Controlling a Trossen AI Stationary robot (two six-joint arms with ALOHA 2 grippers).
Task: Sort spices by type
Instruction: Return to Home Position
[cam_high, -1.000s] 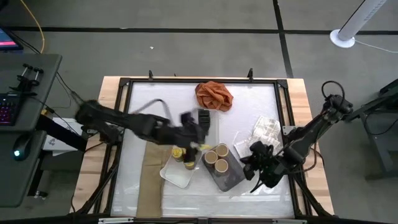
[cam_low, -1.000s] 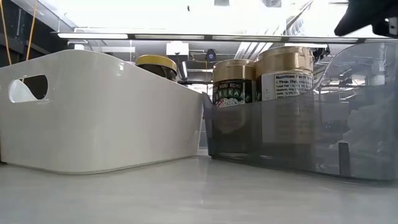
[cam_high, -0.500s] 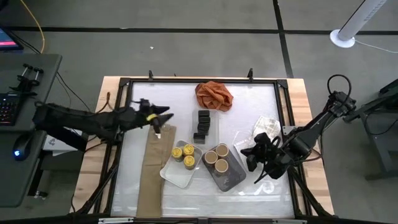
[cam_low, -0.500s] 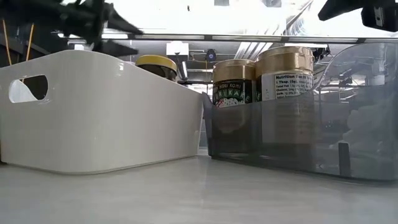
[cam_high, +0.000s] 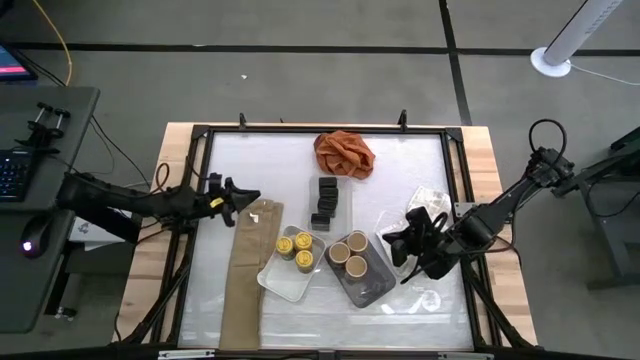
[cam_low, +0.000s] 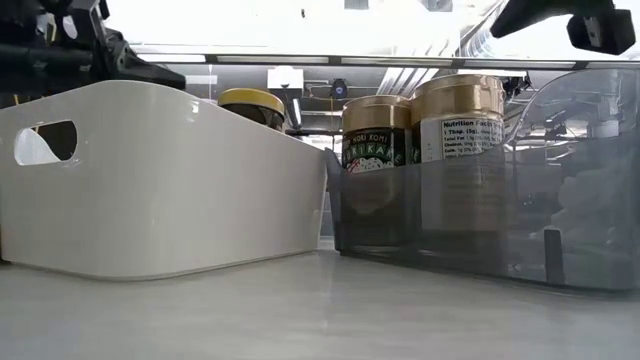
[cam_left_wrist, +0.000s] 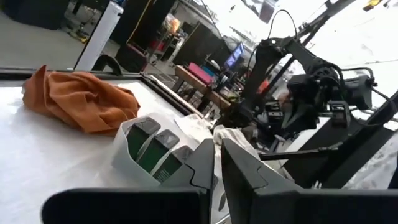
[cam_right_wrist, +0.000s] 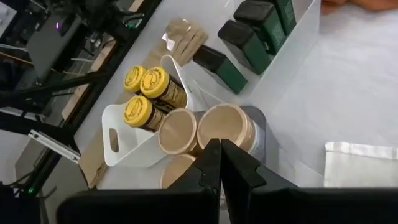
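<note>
All ten spices look sorted, so by my reading the only step left is to bring both arms home. The left tool (cam_high: 240, 194) hangs over the left side of the table (cam_high: 400, 165), by the far end of the brown paper (cam_high: 245, 270), its fingers closed on nothing. The right tool (cam_high: 412, 240) hangs at the right, fingers together and empty too. The spices lie inward of both, toward the table's middle. The right tool is the nearer, just beside the grey bin (cam_high: 372, 285), while the left tool is well apart from the white tray (cam_high: 275, 283). Each arm's way home should therefore lead away from the containers, not across them, and the right arm has less room. Three yellow jars (cam_high: 293, 249) stand upright in the white tray. Three tan jars (cam_high: 345, 252) stand upright in the grey bin, which lies aslant close beside that tray. Four black boxes (cam_high: 325, 198) sit in a row in a long tray (cam_right_wrist: 297, 38) farther back, the row running front to back, near the cloth (cam_high: 343, 152).
</note>
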